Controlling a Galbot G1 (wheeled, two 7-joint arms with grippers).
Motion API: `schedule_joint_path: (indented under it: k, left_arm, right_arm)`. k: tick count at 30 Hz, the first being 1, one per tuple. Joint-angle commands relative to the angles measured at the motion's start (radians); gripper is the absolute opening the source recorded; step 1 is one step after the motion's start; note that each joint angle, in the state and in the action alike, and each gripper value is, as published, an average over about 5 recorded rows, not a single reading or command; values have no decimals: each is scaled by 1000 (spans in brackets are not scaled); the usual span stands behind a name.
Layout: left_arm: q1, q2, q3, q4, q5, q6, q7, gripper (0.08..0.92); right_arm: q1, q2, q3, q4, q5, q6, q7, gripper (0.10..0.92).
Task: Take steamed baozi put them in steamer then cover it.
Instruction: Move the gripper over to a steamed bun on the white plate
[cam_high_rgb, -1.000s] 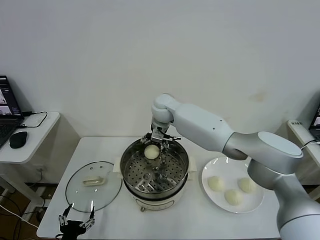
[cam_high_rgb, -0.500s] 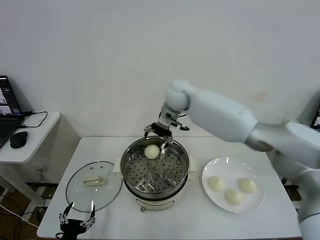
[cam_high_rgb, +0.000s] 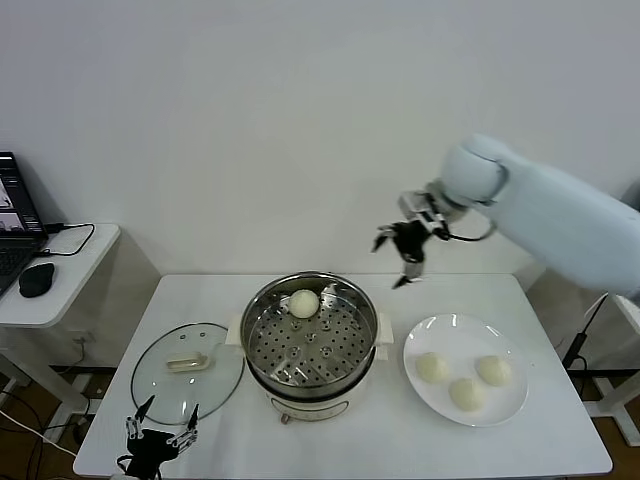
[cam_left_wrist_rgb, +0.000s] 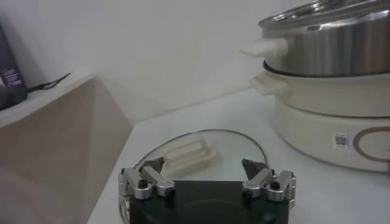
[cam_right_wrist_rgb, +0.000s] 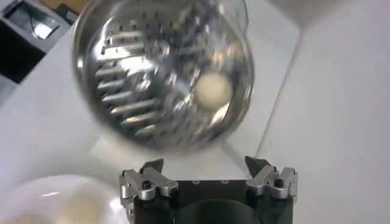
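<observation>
One baozi sits on the perforated tray at the back of the steamer; three more lie on the white plate to its right. Up in the air behind the plate, the right gripper hangs with fingers spread wide, apparently empty. Low at the table's front edge, the left gripper waits, also spread wide, just before the glass lid.

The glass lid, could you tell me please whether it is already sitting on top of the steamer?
No, the glass lid lies flat on the table to the left of the open steamer.
</observation>
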Motion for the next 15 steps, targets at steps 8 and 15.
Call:
schedule_joint_path:
  k: [8,15]
  left_arm:
    - [23,2,17,-7,8,-3,0,823]
    - [28,-1,8,-5,14,-2,1,823]
  right_arm:
    - [-266,-212,79,153,-140,-207,61,823]
    - [-447,-161,148,119,-216,-191,85,823]
